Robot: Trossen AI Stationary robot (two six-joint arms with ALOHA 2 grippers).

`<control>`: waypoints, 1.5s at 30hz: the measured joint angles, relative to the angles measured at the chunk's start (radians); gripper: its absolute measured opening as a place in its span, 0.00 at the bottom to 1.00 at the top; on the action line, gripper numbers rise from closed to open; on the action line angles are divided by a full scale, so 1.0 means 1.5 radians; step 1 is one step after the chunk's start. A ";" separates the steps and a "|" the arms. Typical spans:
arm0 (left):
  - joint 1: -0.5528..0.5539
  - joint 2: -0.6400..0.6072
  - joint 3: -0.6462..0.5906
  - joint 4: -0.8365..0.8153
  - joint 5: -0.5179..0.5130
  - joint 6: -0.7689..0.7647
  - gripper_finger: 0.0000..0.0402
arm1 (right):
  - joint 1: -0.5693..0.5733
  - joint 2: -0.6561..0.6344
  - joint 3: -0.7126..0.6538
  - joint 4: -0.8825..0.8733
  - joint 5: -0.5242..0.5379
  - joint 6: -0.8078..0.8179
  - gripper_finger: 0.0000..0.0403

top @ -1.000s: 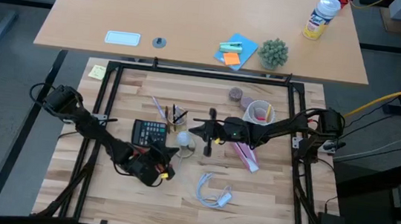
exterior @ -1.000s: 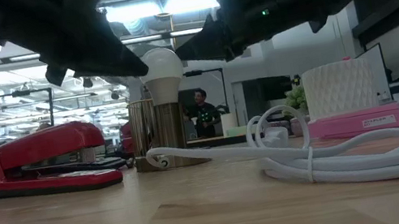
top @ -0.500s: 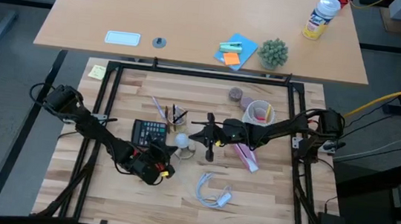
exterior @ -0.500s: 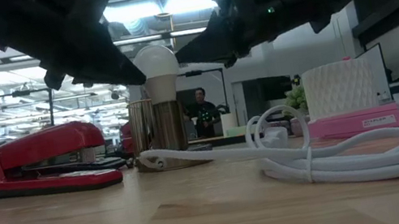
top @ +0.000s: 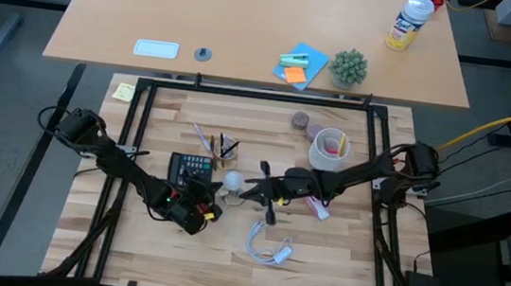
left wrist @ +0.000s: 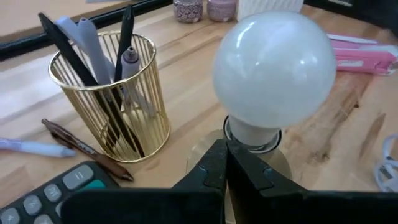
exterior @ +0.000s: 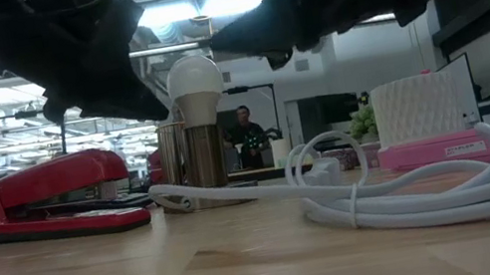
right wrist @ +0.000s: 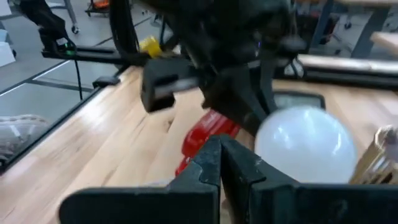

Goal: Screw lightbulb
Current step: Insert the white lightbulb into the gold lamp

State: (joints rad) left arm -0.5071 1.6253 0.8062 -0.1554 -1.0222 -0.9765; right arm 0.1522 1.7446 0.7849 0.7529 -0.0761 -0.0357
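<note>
The frosted-white lightbulb [left wrist: 273,68] stands upright with its screw end down in a brass-coloured socket [exterior: 203,161] on a round base; it also shows in the high view [top: 231,179] and the low view [exterior: 193,79]. My left gripper [left wrist: 222,163] is shut, its tips just at the near-left of the socket below the bulb's neck [left wrist: 252,134]; in the high view it [top: 215,196] lies left of the bulb. My right gripper [right wrist: 219,155] is shut and empty, to the right of the bulb [right wrist: 305,152] and a little nearer [top: 248,193]. My left gripper's shut fingertips [left wrist: 217,149] stand near the socket's top, slanting in from the table's near-left side. I cannot tell whether they touch it.
A gold wire pen cup [left wrist: 112,99] and a calculator [top: 191,167] lie just beyond the bulb. A red stapler [exterior: 43,198] lies under my left arm. A white looped cable [top: 269,244] lies near, and a pink object [top: 316,205] and a white cup [top: 328,146] are on the right.
My right gripper has gone toward the table's near edge, away from the bulb's top. My left gripper has edged down toward the socket. The white cable's loop has slid a little across the table.
</note>
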 joint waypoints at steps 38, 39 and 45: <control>-0.032 -0.011 0.002 0.090 -0.040 0.039 0.00 | -0.047 0.018 0.000 -0.002 0.065 -0.009 0.02; -0.033 -0.011 0.002 0.082 -0.041 0.031 0.00 | -0.042 0.017 0.000 -0.002 0.065 -0.009 0.02; -0.031 -0.011 0.002 0.036 -0.047 -0.014 0.00 | -0.011 0.017 -0.001 -0.002 0.043 -0.009 0.02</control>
State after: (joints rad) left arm -0.5540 1.6093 0.8085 -0.1010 -1.0920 -0.9980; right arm 0.1352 1.7702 0.7840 0.7502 -0.0113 -0.0490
